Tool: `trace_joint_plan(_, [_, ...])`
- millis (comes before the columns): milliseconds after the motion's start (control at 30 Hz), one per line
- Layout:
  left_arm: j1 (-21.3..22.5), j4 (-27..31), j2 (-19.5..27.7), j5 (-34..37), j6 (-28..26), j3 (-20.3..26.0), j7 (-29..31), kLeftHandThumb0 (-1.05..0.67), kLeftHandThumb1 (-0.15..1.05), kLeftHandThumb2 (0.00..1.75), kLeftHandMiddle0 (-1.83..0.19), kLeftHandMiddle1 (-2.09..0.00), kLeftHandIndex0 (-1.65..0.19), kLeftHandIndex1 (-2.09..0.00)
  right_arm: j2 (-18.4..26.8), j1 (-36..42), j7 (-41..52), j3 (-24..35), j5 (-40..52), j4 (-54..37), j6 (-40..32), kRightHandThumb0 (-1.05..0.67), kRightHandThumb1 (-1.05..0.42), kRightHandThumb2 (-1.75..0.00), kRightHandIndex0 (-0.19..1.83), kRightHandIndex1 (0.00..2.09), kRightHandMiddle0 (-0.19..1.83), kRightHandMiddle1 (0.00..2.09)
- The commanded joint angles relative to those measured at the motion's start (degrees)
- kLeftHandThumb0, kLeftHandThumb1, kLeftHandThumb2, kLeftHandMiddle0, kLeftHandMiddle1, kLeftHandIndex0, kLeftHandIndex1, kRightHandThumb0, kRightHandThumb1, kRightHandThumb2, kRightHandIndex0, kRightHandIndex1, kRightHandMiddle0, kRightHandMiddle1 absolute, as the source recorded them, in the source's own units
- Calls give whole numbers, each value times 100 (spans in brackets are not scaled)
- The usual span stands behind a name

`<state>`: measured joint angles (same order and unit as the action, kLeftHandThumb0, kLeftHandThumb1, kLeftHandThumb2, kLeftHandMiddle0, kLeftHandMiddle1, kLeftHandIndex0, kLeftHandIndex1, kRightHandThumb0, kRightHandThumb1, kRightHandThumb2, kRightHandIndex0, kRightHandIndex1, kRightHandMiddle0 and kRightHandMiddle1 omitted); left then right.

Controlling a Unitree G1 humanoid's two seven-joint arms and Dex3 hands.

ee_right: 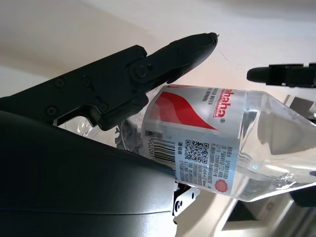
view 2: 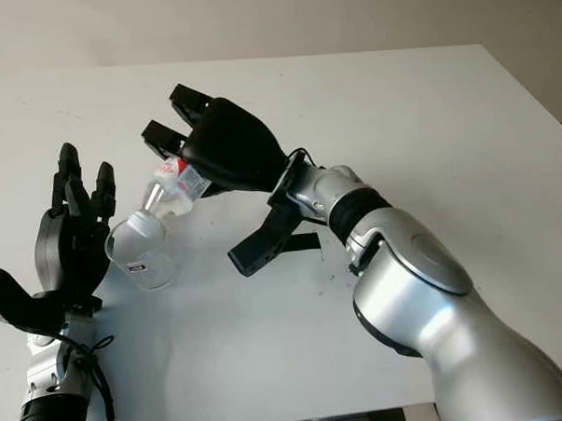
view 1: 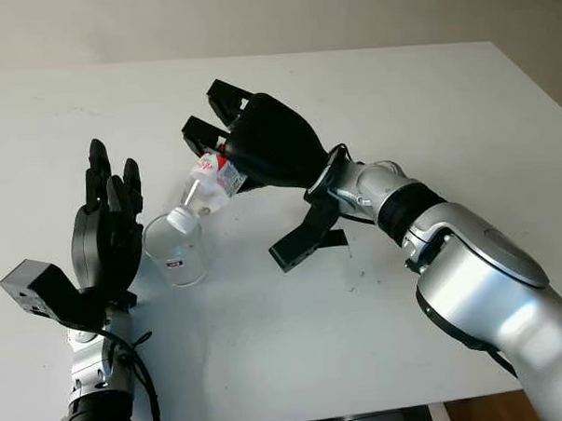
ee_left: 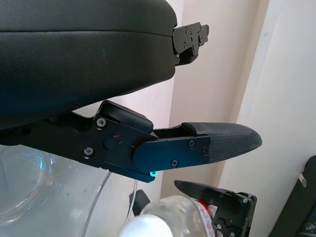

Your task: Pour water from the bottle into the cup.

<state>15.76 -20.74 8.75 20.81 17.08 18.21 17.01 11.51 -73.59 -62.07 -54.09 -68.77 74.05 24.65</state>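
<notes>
- Clear plastic makes up both vessels: the bottle (view 1: 210, 184) and the cup (view 1: 175, 248), the latter standing on the white table (view 1: 426, 120) toward its left side.
- The bottle carries a red-and-white label with a barcode and a QR code; it is tilted steeply, base up and to the right, neck down and to the left.
- Its white mouth sits right at the cup's rim, over the opening; whether the two touch cannot be told.
- Water shows in the lower, neck end of the tilted bottle; no stream between bottle and cup can be made out.
- The cup stands upright on the table, with a small label low on its wall; whether it holds water cannot be told.
- The right hand (view 1: 259, 141) is raised above the table, its black fingers (ee_right: 163, 61) wrapped around the labelled body of the bottle, gripping it firmly.
- The left hand (view 1: 104, 227) is upright just beside the cup on its left, palm turned to it; the head views do not show it closed on the cup, and whether it touches the wall cannot be told.
</notes>
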Motion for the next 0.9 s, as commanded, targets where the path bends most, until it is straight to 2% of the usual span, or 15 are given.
trace_joint_plan(0, [-57,-79,-86,17,42,-15,5,-85,105,51,3,0,19,0,40,-218,-78,-40,-24,19,-82,-41,-105,-7,106,209,68,209])
trace_joint_plan(300, [-90,-54,-73,9,13,-18,3,-85,105,52,4,0,19,0,-4,-226,-175,-133,-62,19,-256,-39,-105,-12,116,209,83,209])
trace_joint_plan(867, [-84,-106,-82,26,70,-3,35,-86,105,51,3,0,18,0,-36,-219,-177,-112,40,1,-198,-38,-105,-13,120,209,84,209])
